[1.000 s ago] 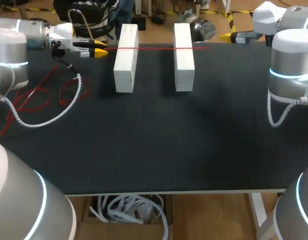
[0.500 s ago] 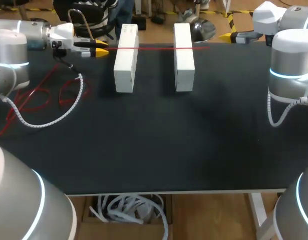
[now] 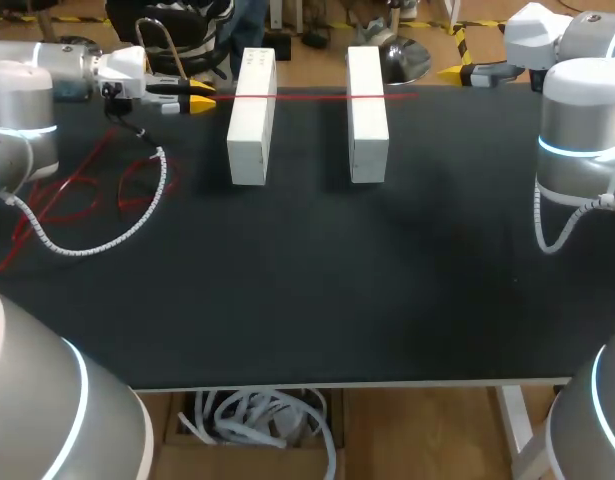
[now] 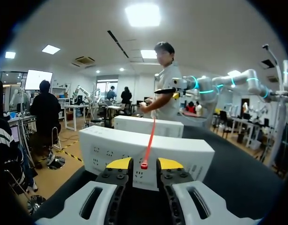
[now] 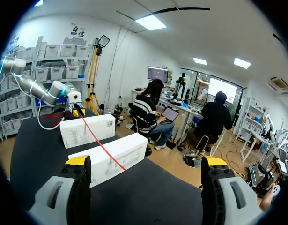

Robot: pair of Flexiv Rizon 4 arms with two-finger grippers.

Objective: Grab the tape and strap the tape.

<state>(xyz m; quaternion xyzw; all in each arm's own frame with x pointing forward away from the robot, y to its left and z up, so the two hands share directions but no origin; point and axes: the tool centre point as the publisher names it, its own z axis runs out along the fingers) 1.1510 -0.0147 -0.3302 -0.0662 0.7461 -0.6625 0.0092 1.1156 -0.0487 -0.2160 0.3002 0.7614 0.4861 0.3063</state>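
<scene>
The left box (image 3: 252, 118) and right box (image 3: 367, 112) lie side by side far back on the table (image 3: 317, 280), the tape (image 3: 317, 97) across both. The left pincer (image 3: 202, 95) is at its left end.

Thin red tape strip (image 3: 317, 97): solid
Two long white boxes (image 3: 252, 118): faint dots
Matte black tabletop (image 3: 317, 280): plain
Left gripper (image 3: 201, 95) tips, 10 o'clock: yellow

From overhead you see just one yellow tip of the right gripper (image 3: 453, 72), the loose red loops (image 3: 75, 190) are partly covered by the white cable (image 3: 82, 250), and from the left wrist the tape (image 4: 149, 143) runs out of sight beyond the far white box (image 4: 129, 124).
</scene>
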